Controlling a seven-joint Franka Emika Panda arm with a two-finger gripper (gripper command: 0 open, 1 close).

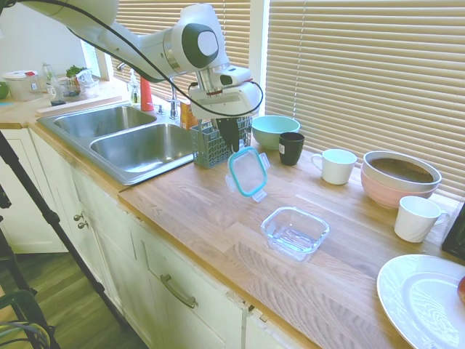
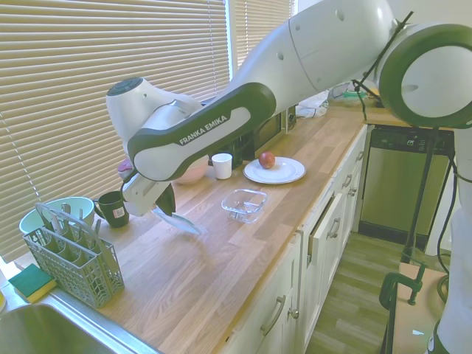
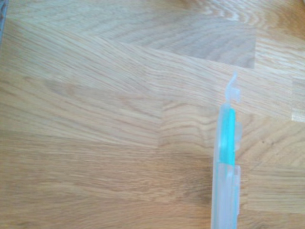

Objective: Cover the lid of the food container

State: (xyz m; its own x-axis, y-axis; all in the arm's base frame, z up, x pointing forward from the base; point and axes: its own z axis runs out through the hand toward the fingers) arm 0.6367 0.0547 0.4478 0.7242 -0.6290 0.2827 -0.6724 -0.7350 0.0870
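gripper [image 1: 234,143] clamps lid [image 1: 248,172] tilted above counter; food container [image 1: 294,232] empty, uncovered, nearby.

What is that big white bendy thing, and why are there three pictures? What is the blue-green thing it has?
The white thing is a robot arm. At its end is a gripper, a hand with two fingers. Two pictures come from cameras standing on opposite sides of the kitchen counter; the third comes from a small camera on the robot's wrist, looking down at the wood. The gripper is pinching the lid, clear plastic with a teal rim, and holding it tilted above the counter. The wrist view shows that lid edge-on. The lid belongs on the food container, a clear glass dish sitting open and empty nearby. Also on the counter: a black mug, white cups, bowls, a plate with an apple, and a cutlery basket beside the sink.
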